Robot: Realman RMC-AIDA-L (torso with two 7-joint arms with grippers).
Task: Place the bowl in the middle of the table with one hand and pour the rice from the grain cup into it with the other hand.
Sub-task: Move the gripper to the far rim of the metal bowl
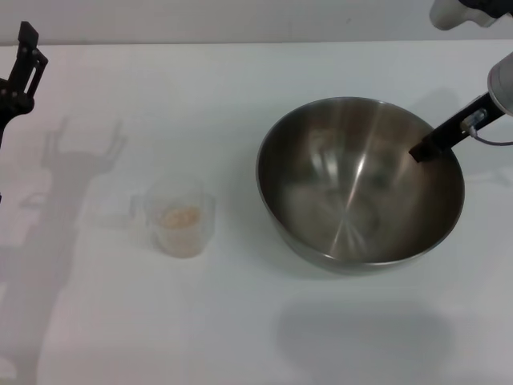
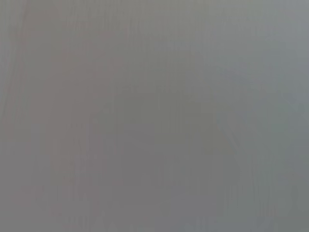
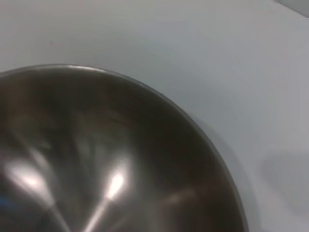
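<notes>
Reaching over bowl (image 1: 353, 233) rim: right pincer (image 1: 423, 151), grip seemingly unclear; left pincer (image 1: 24, 60) parked.

The steel bowl (image 1: 361, 192) sits upright on the white table (image 1: 240, 321), right of centre, its shiny inside bare. Left of it, well apart, stands the clear cup (image 1: 181, 218) (handle toward the left), with pale rice (image 1: 181, 216) low inside.

Bare white table (image 1: 240, 321), lab-like test bench
</notes>
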